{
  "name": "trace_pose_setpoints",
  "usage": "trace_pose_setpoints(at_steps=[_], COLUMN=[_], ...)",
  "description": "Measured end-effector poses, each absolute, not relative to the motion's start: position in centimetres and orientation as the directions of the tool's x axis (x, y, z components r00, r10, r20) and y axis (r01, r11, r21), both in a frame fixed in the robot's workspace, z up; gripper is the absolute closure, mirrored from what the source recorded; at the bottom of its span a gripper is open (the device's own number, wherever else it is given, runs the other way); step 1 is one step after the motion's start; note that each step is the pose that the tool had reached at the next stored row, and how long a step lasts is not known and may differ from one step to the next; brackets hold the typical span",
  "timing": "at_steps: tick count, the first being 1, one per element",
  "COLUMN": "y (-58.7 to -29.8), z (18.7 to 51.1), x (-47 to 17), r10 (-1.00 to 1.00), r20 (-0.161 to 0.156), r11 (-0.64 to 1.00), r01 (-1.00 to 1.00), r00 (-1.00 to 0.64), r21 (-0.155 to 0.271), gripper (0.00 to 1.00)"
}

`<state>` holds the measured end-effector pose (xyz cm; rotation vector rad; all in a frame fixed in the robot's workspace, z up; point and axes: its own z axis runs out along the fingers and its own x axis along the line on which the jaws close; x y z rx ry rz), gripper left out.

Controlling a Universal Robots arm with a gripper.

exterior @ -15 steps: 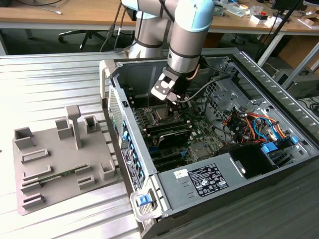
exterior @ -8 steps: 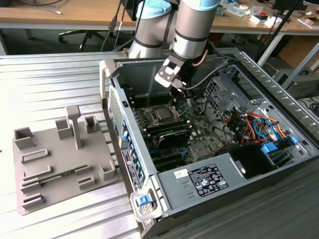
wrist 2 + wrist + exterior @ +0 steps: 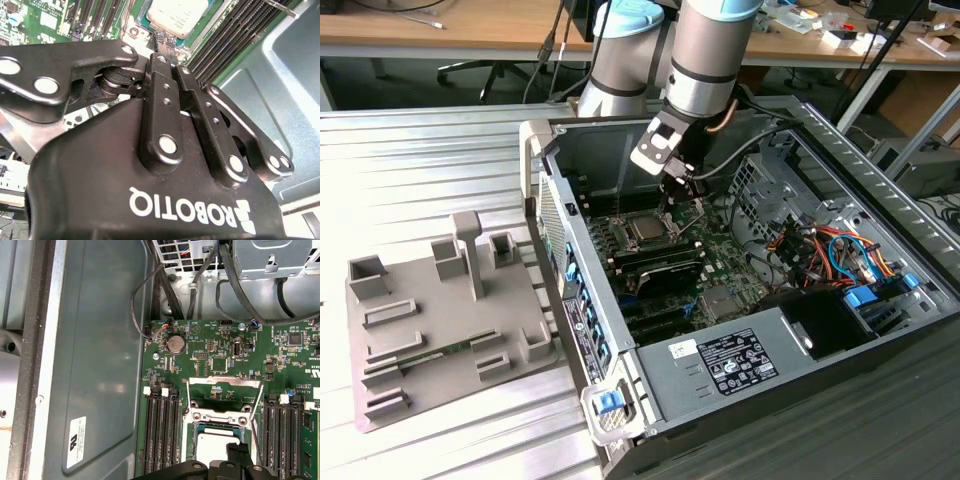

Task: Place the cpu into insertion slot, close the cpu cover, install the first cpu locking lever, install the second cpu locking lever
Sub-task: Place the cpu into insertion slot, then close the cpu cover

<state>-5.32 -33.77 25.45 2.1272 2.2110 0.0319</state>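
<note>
Black claw point(image 3: 169, 62), fingers drawn narrow, nothing seen between them, hovers just above small square silvery-grey cpu point(image 3: 214, 449) seated in dark square insertion slot point(image 3: 195, 435) on green circuit board point(image 3: 210, 360); chip likely light, stiff, fragile, best gripped by edges

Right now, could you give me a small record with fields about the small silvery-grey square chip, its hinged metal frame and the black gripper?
cpu: small flat square chip with silvery-grey top, seated in the insertion slot
insertion slot: dark square socket on the green circuit board
cpu cover: silvery metal frame, appears raised open, not over the chip
gripper: black, shut, empty, hanging just above the chip
</note>
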Motion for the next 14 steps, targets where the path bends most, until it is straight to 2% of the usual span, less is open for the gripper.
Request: trace_pose_setpoints(at_steps=[14], y=[-33.77], z=[25.72], x=[-4.40], r10=[0.999], r20=[-0.038], r11=[0.040], r01=[0.997], r00=[-0.037], r21=[0.066], gripper=[0.89])
